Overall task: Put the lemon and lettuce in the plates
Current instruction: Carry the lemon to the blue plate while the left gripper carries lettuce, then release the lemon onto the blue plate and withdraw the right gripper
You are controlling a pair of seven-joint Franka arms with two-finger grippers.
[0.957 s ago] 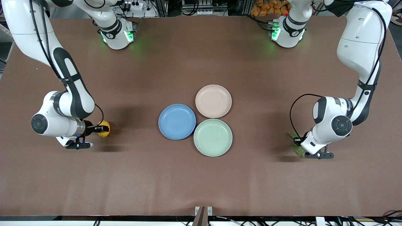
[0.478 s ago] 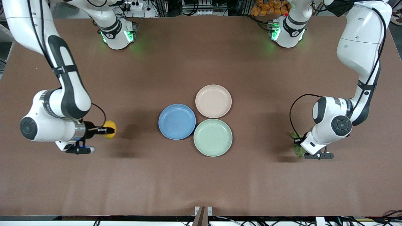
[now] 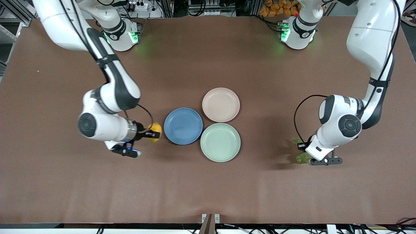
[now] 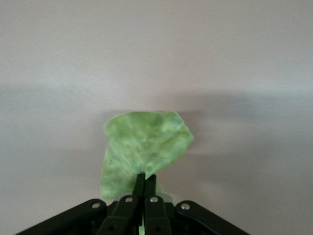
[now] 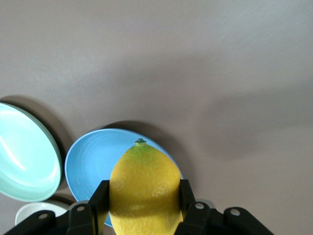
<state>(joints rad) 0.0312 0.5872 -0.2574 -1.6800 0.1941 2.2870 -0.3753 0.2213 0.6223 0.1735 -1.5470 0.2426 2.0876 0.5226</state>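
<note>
Right gripper (image 3: 150, 133): clamped on lemon (image 3: 155, 132), aloft just beside blue plate (image 3: 183, 126); centre over plate before lowering.
Left gripper (image 3: 302, 150): pinching lettuce (image 3: 303, 157) at stem, lifted; carry level toward beige-pink plate (image 3: 221, 104), avoiding mint-green plate (image 3: 220, 142).

Lemon (image 5: 144, 188) yellow, greenish toward its nub, gripped between black fingers (image 5: 100, 196) of the right gripper (image 3: 150, 132). Lettuce (image 4: 144, 147) mottled light and darker green, pinched in the black left gripper (image 4: 145, 185). Plates: one blue (image 3: 183, 126), one pale beige-pink (image 3: 221, 104), one mint-green (image 3: 220, 142), all plain, on a brown table (image 3: 208, 185); arms white with black joints.
</note>
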